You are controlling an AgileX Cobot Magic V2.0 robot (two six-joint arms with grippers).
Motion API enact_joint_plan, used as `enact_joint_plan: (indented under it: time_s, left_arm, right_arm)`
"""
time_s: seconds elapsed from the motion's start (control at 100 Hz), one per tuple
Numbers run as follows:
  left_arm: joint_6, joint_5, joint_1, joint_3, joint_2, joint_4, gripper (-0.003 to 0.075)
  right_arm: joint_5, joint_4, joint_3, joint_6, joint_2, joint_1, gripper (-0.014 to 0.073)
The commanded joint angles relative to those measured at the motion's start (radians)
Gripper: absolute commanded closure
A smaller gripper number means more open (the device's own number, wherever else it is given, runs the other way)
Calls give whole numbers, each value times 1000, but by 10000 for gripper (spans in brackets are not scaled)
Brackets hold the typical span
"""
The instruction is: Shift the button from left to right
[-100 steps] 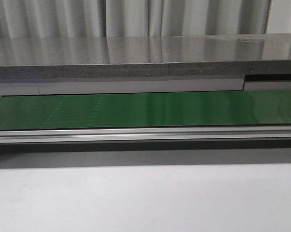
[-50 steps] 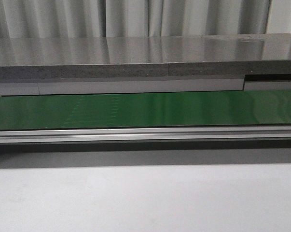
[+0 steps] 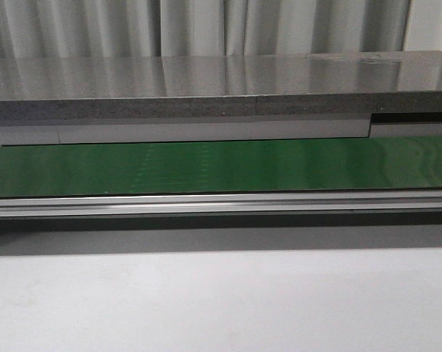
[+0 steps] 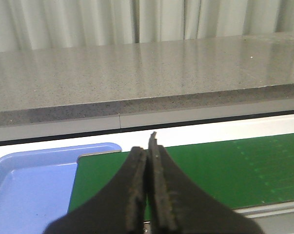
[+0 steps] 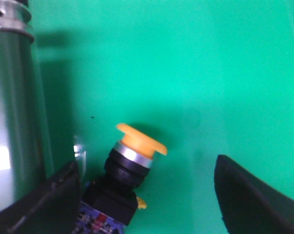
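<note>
A: Right wrist view, item one: button point(image 5: 129, 163), round yellow cap, silver collar, black boxy body, lying tilted on smooth green belt point(image 5: 195, 73) between the spread fingers of the right gripper point(image 5: 147, 195). Its base is cut off.

B: Neighbours?

A: Shiny metal cylinder point(image 5: 12, 102) just beside. Left gripper point(image 4: 147, 190): ribbed fingers pressed together, in front of green belt, right of blue plastic tray point(image 4: 29, 180).

Front view evenly lit, soft; you get pale glare streaks on grey counter point(image 3: 221, 77) and sheen across green belt point(image 3: 279, 165). Dark shadow band under rail point(image 3: 221, 204). Left wrist view: left gripper point(image 4: 147, 146) close, dark, slightly soft. Right wrist view bright, saturated green, whole frame blurred; button point(image 5: 132, 156) fuzzy, metal cylinder point(image 5: 12, 97) throws shadow beside it.
</note>
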Motion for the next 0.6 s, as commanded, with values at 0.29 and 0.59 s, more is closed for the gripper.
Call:
enact_joint_plan:
  time_s: [0.29, 0.59]
  left_arm:
    - [0, -80, -7, -28, 7, -10, 740]
    - [0, -80, -7, -28, 7, -10, 740]
  right_arm:
    - [-19, 94, -96, -11, -171, 62, 32]
    - [-55, 114, -90, -11, -235, 255, 32]
